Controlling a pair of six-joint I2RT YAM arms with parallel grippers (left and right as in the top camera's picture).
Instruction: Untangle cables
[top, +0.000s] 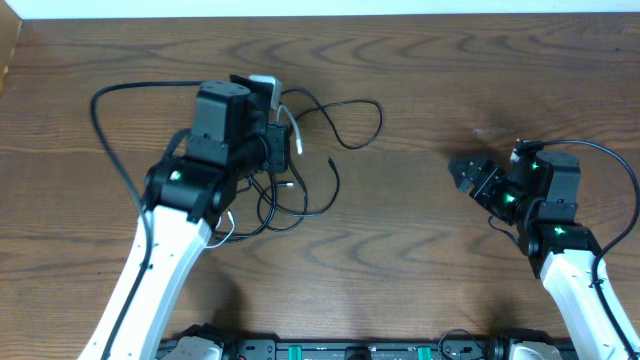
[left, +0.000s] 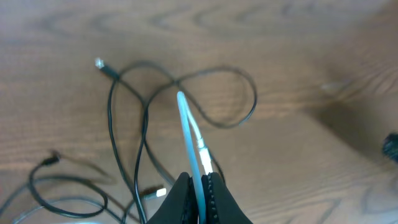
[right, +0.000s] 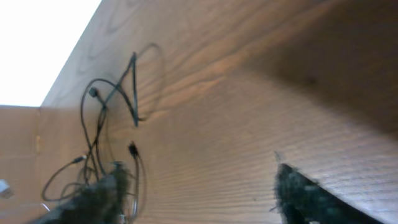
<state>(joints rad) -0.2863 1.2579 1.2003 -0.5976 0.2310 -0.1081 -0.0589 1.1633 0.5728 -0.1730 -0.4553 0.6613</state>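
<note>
Left end effector (left: 200, 182) pinches white cable (left: 188, 124), its length pointing straight ahead over looped black cables (left: 144, 118); right end effector (top: 468, 176) wide open, empty.

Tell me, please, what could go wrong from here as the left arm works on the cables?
1. The left tool is shut on the white cable, whose free end bends back towards the tool above the black cables; pulling may drag them along and tighten the tangle.
2. The right tool is open and apart from them, so nothing pins the black cables down.
3. The white cable sits at the very fingertips and may slip out.
</note>
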